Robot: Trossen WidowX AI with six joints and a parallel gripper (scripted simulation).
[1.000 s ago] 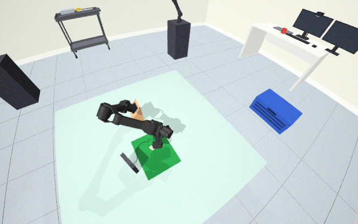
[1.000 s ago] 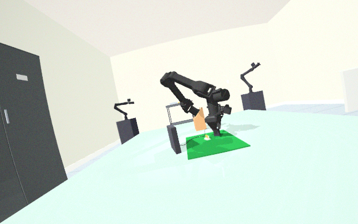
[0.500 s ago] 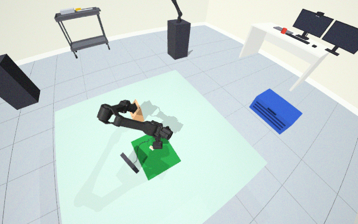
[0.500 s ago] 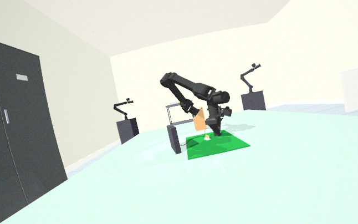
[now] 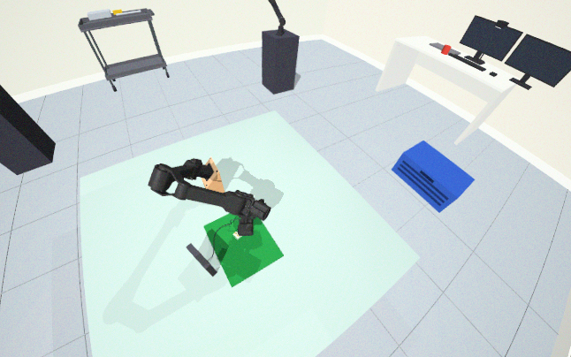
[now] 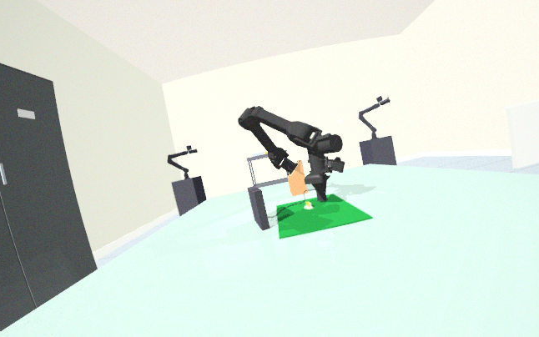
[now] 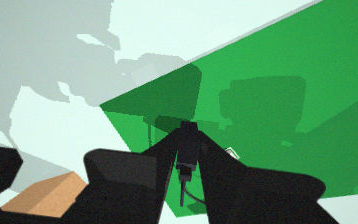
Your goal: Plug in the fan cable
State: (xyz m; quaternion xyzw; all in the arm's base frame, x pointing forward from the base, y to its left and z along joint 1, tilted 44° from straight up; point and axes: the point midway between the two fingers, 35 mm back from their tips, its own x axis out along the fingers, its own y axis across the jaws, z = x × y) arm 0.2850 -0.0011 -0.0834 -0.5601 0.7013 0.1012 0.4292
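My gripper (image 5: 245, 230) (image 6: 321, 198) (image 7: 188, 133) points down over the green board (image 5: 267, 257) (image 6: 349, 216) (image 7: 290, 45) and is shut on the fan plug. The black plug (image 7: 186, 156) stands between the fingers in the wrist view; the top and exterior views hide it behind the fingers. The thin black cable (image 5: 215, 237) (image 6: 287, 207) runs to the dark upright fan slab (image 5: 201, 259) (image 6: 259, 208) beside the board. The whitish header (image 5: 237, 235) (image 6: 308, 208) (image 7: 231, 153) is on the board beside the gripper, partly hidden by a finger in the wrist view. The plug is off the header.
An orange plate (image 5: 214, 181) (image 6: 297, 185) (image 7: 50, 195) stands at the arm's base, behind the board. The board lies on a pale green surface (image 5: 345, 284) (image 6: 346, 284). A blue box (image 5: 438, 170) is far to the right in the top view.
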